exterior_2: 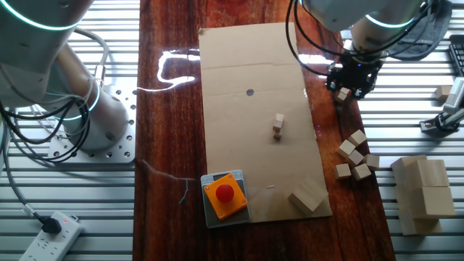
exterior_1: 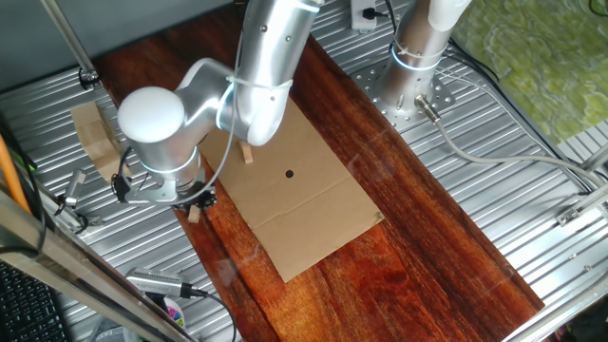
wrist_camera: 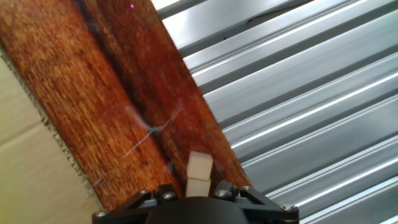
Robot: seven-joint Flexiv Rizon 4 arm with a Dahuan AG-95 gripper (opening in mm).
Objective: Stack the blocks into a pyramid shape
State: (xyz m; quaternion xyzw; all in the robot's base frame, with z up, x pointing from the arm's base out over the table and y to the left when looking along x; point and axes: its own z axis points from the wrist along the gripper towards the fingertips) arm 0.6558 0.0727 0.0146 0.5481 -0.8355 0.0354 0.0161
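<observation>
Progress is slight. Two blocks (exterior_2: 278,125) stand stacked on the cardboard sheet (exterior_2: 239,65); the loose blocks (exterior_2: 354,154) lie apart on the wooden board's (exterior_2: 170,130) edge. The gripper (exterior_2: 349,92) hangs over that edge, clamped on one block (wrist_camera: 199,168). Most stacking remains.

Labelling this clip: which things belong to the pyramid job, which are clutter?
Job: the stacked blocks, loose blocks, block at the gripper, gripper.
Clutter: red button, big wooden blocks, power strip.
</observation>
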